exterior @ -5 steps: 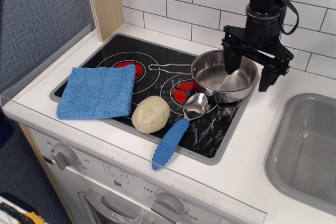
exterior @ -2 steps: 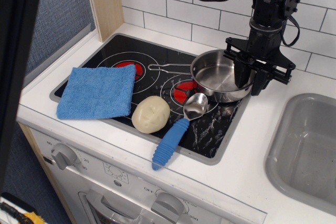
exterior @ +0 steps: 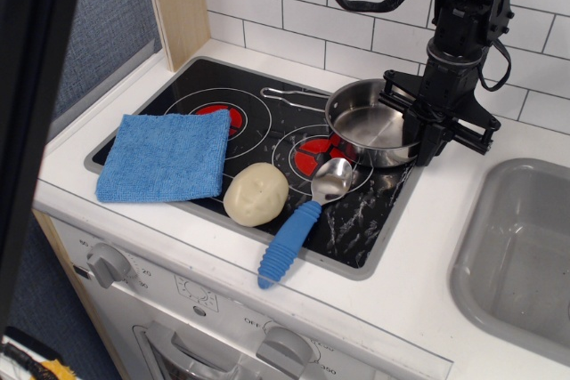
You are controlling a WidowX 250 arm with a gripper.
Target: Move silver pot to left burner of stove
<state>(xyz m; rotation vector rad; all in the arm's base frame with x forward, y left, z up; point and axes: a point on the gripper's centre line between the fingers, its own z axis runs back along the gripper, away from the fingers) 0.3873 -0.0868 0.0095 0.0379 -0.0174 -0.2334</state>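
The silver pot [exterior: 372,124] is still on the stove, its rim between the jaws.

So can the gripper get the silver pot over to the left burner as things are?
Probably yes: the gripper is clamped on the silver pot at its right rim. The blue cloth covers part of the left burner, so the pot may land partly on it.
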